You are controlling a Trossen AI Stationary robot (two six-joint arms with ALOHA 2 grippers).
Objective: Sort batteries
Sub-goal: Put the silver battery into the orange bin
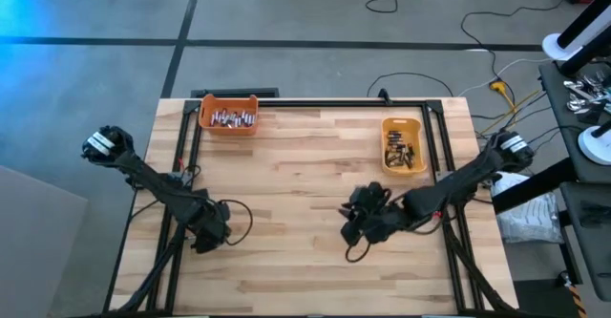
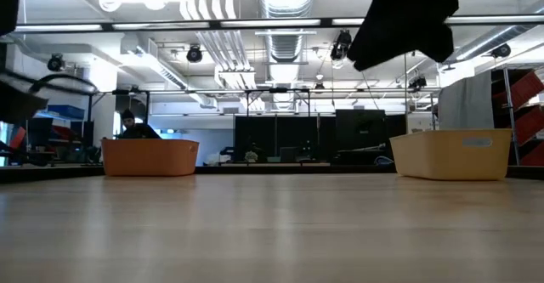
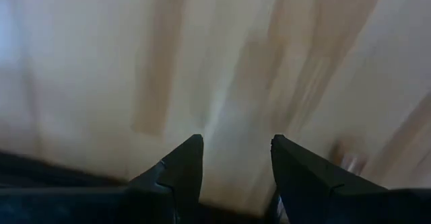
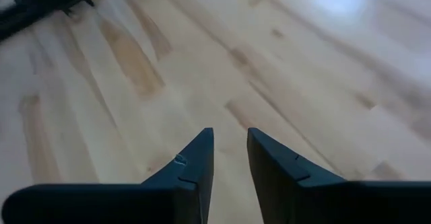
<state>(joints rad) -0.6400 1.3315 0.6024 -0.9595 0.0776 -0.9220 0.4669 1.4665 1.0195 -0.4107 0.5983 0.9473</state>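
Silvery-grey batteries (image 1: 233, 118) in orange bin (image 1: 228, 101), dark ones (image 1: 402, 153) in yellow bin (image 1: 403, 126). Likely small, hard, slick, prone to roll; best pinched mid-length. Left gripper (image 3: 232, 158) and right gripper (image 4: 229, 150) parted, empty, over bare wood.

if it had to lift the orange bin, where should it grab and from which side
Probably the orange bin by its near long wall, pinched over the top rim from above: it sits open-topped, and that wall faces the left gripper. The batteries inside leave the rim free.
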